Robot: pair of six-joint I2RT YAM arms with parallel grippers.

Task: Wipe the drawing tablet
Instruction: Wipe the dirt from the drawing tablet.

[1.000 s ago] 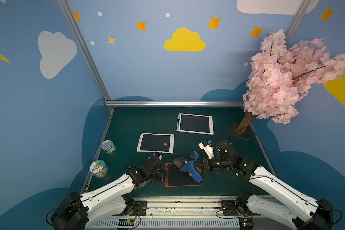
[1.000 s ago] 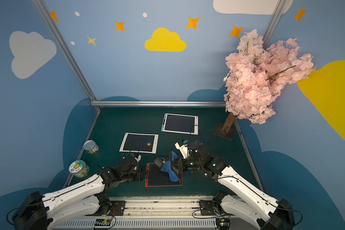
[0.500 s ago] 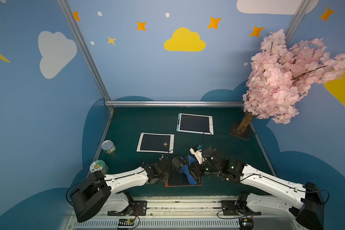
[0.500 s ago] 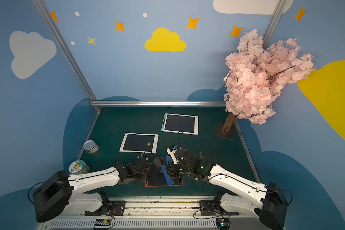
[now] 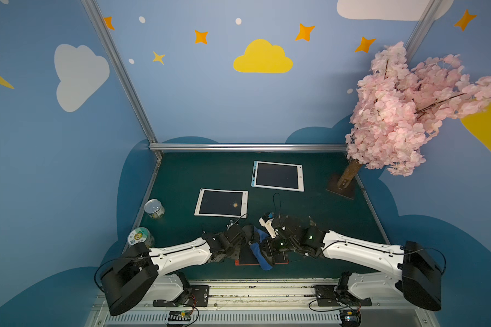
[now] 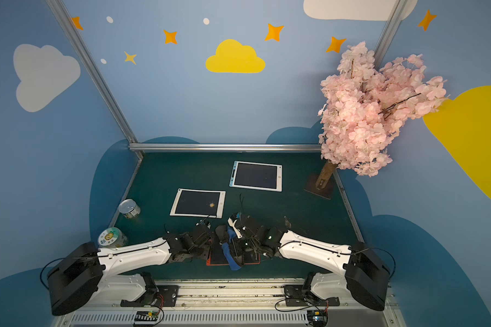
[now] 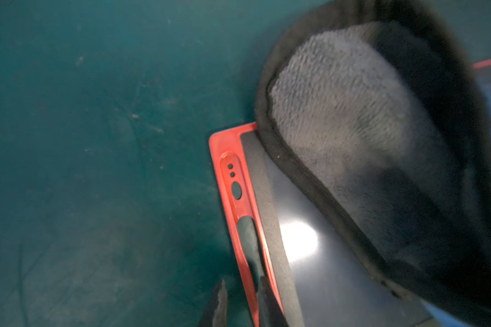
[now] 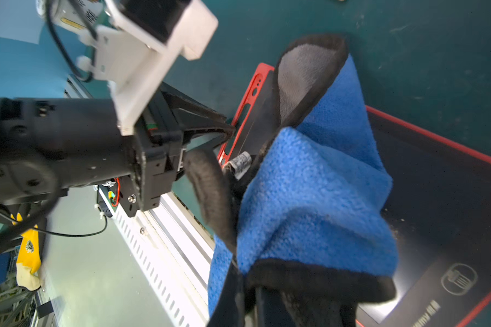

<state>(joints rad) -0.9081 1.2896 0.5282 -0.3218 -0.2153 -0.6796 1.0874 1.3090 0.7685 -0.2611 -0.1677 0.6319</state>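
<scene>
While the right hand pinches a blue black-edged terry cloth draped over the red-framed black drawing tablet, the left hand sits at that tablet's red side edge; whether it pinches I cannot tell. Under the tablet lies the dark green bench; beyond it, blue cloud-painted walls.

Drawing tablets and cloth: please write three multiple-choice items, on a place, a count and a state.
1. Where is the red-framed tablet? A) farthest from the robot B) nearest the robot, partly under the cloth C) between the other two
2. How many tablets are on the table? A) one B) two C) three
3. The right gripper is A) shut on the cloth B) open, empty C) out of view
1 B: the cloth drapes over it. 2 C: red-framed, a white-framed tablet and a blue-edged tablet. 3 A: it pinches the cloth's hem.
</scene>
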